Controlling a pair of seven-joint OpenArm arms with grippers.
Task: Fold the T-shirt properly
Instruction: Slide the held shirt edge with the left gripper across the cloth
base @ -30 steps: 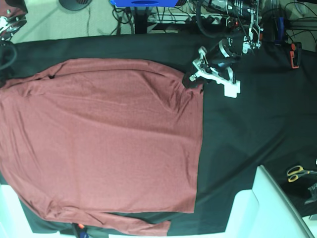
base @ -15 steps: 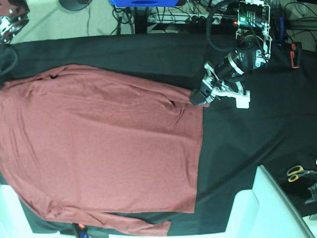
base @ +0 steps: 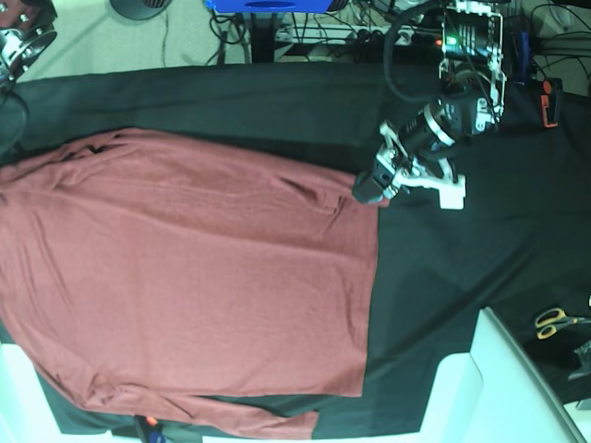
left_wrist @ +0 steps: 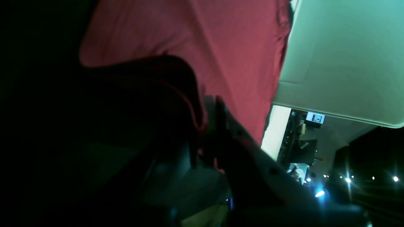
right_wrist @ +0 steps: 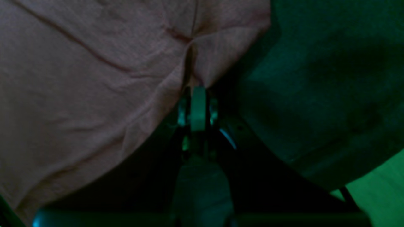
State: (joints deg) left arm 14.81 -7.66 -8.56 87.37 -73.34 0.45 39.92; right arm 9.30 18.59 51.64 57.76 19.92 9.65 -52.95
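T-shirt [base: 194, 277], brick-red, lies spread over the black table cloth [base: 462, 249] and covers most of the left and middle of the base view; its lower edge near the bottom of that view lies flat, with a narrow strip of the shirt sticking out below it. Your left gripper [base: 371, 187] sits at the shirt's upper right corner, jaws closed on the cloth there. In the left wrist view the red fabric [left_wrist: 195, 47] bunches up over the closed left gripper [left_wrist: 210, 116], hem edge pinched between them. Your right gripper [right_wrist: 198, 94] is clamped shut on a pucker of the shirt [right_wrist: 94, 78], with creases radiating from the pinch point; the black cloth [right_wrist: 331, 94] shows to its right in that view. In the base view you can't see the right gripper itself, only a bit of arm hardware [base: 17, 37] at the top left corner. Yellow-handled scissors [base: 554, 321] lie on the cloth at the far right, well apart from the shirt. White panel [base: 499, 388] sits at the bottom right.
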